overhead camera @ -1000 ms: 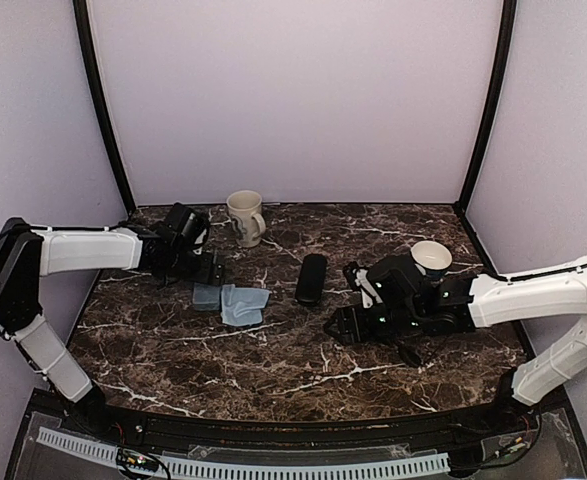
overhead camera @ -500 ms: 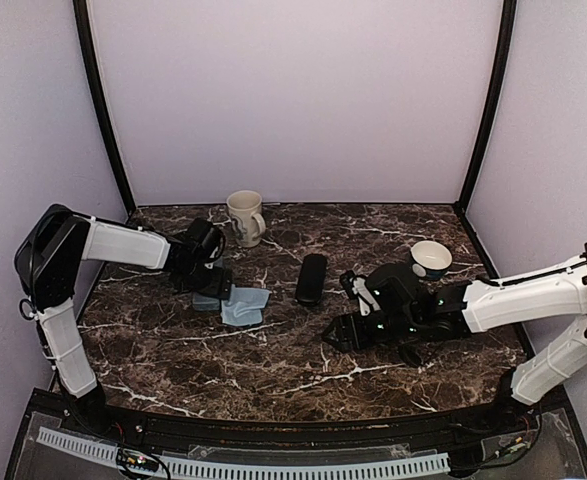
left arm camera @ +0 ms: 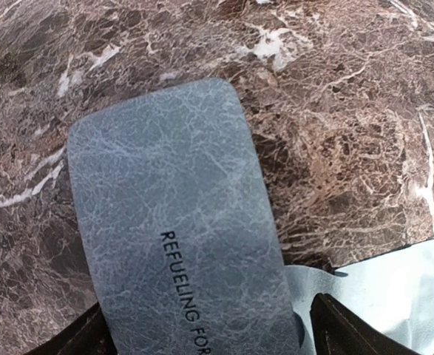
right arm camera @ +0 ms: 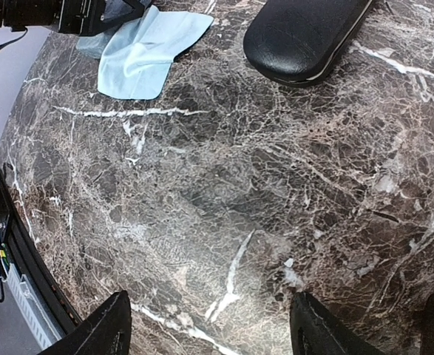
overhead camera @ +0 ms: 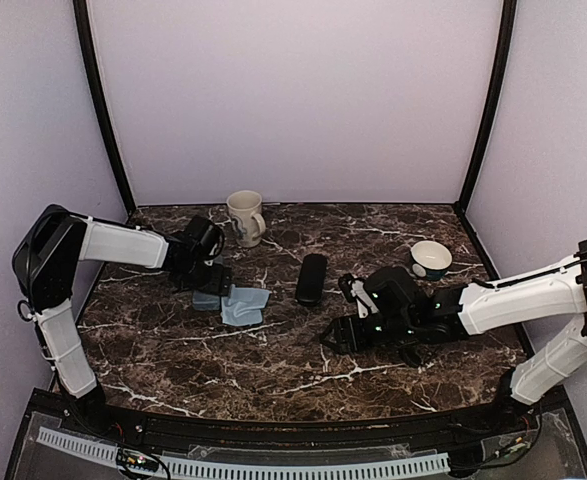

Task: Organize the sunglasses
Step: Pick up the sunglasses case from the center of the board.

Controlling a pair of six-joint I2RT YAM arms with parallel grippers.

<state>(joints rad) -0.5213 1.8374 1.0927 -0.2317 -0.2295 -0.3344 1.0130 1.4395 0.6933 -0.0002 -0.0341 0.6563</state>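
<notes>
Left gripper (left arm camera: pixel 205 319), jaws apart, has swung in to straddle the grey-blue case (left arm camera: pixel 172 222) beside the cloth (overhead camera: pixel 245 303) | right gripper (right arm camera: pixel 208 314), jaws apart, has edged left over the table (right arm camera: pixel 224 192) | sunglasses: none plainly visible, so sorting looks barely begun.

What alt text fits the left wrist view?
A grey-blue case printed REFUELING lies flat on the brown marble table, open jaws either side of its near end. A pale blue cloth peeks out at lower right.
</notes>
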